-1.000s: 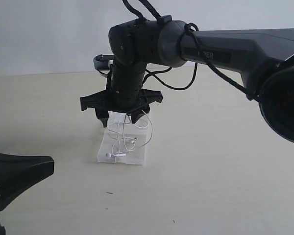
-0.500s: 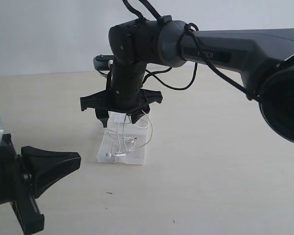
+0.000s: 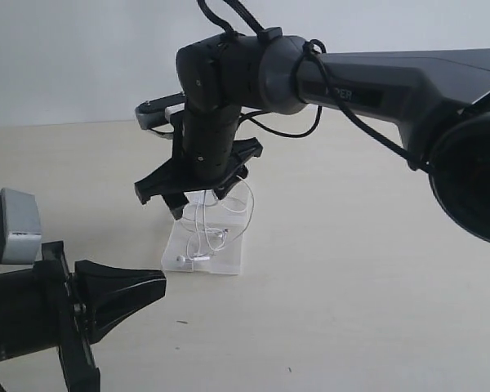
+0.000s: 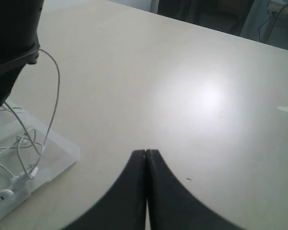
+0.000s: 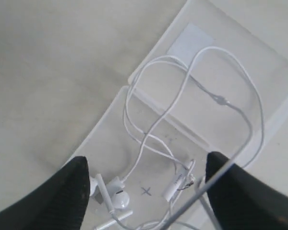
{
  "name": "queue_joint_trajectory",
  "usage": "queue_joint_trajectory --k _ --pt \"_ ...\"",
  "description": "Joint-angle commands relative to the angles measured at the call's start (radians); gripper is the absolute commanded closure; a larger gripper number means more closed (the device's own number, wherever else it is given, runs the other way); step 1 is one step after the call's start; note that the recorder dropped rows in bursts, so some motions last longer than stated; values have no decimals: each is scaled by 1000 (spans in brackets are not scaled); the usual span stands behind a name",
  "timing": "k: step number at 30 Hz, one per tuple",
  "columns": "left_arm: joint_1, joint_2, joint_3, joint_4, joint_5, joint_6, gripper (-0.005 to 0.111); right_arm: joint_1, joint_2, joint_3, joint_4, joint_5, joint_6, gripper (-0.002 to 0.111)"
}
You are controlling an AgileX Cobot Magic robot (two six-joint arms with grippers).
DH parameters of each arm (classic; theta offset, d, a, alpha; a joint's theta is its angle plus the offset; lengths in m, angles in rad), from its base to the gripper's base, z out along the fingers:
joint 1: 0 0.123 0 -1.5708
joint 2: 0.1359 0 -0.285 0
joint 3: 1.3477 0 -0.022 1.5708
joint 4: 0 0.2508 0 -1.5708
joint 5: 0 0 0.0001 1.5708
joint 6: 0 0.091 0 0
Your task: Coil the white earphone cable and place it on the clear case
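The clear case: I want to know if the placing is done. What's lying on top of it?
The white cable lies looped on the clear case with both earbuds and the remote. One strand rises to the right gripper; where it attaches is hidden.

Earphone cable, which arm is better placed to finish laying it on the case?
Right. The right tool hangs open directly over the case, a loop of the cable hooked on it. The left tool is shut, off to the side, apart from both.
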Motion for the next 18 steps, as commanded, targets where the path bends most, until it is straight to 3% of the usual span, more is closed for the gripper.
queue_joint_trajectory --k 1,12,15,18 --pt "3 24 6 -41 -22 20 107 5 -7 -8 -16 -38 16 42" --pt "3 88 -21 -96 55 44 106 5 -7 -8 118 -39 307 42" --pt "3 124 -40 -75 55 44 93 5 -7 -8 189 -73 315 42" --pt "3 150 -66 -62 55 42 69 5 -7 -8 251 -114 315 42"
